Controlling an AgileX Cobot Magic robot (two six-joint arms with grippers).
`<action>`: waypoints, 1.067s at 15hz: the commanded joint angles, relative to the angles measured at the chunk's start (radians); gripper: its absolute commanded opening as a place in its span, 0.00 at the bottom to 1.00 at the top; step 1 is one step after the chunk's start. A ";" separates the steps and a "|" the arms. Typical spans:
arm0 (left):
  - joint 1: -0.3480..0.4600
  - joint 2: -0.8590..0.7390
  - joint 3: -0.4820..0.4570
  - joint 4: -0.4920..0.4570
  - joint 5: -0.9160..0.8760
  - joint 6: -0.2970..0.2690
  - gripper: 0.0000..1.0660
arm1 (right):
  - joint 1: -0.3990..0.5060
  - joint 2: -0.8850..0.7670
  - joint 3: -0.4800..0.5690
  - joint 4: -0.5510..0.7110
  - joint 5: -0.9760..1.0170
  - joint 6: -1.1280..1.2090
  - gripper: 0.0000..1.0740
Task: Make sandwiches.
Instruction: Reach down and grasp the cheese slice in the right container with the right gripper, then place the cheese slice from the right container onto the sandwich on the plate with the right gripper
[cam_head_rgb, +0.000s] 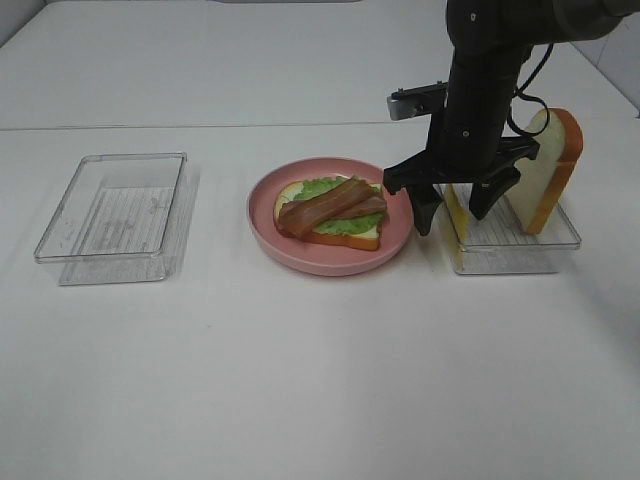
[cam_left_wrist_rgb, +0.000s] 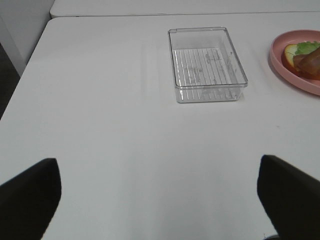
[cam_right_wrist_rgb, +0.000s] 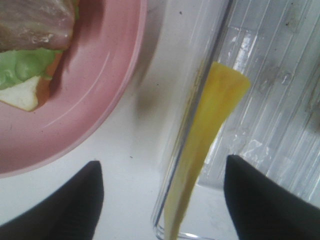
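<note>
A bread slice with green lettuce and bacon strips (cam_head_rgb: 332, 208) lies on the round pink plate (cam_head_rgb: 300, 255); part of it shows in the right wrist view (cam_right_wrist_rgb: 30, 45) and the left wrist view (cam_left_wrist_rgb: 304, 56). A yellow cheese square (cam_right_wrist_rgb: 207, 145) stands on edge against the left wall of the right clear tray (cam_head_rgb: 520, 250). A second bread slice (cam_head_rgb: 548, 170) leans upright at that tray's far end. My right gripper (cam_head_rgb: 455, 208) is open and hangs just above the cheese, one finger on each side of the tray wall. My left gripper (cam_left_wrist_rgb: 160, 200) is open over bare table.
An empty clear tray (cam_head_rgb: 115, 215) stands at the left, also in the left wrist view (cam_left_wrist_rgb: 206, 65). A table seam runs across the back. The table's left edge shows in the left wrist view.
</note>
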 joint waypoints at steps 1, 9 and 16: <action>0.003 -0.015 0.003 0.000 -0.009 0.000 0.96 | -0.006 0.005 0.008 0.004 -0.005 -0.004 0.47; 0.003 -0.015 0.003 0.000 -0.009 0.000 0.96 | -0.006 0.005 0.008 -0.033 -0.005 0.037 0.00; 0.003 -0.015 0.003 0.000 -0.009 0.000 0.96 | -0.006 -0.041 0.003 -0.037 0.014 0.030 0.00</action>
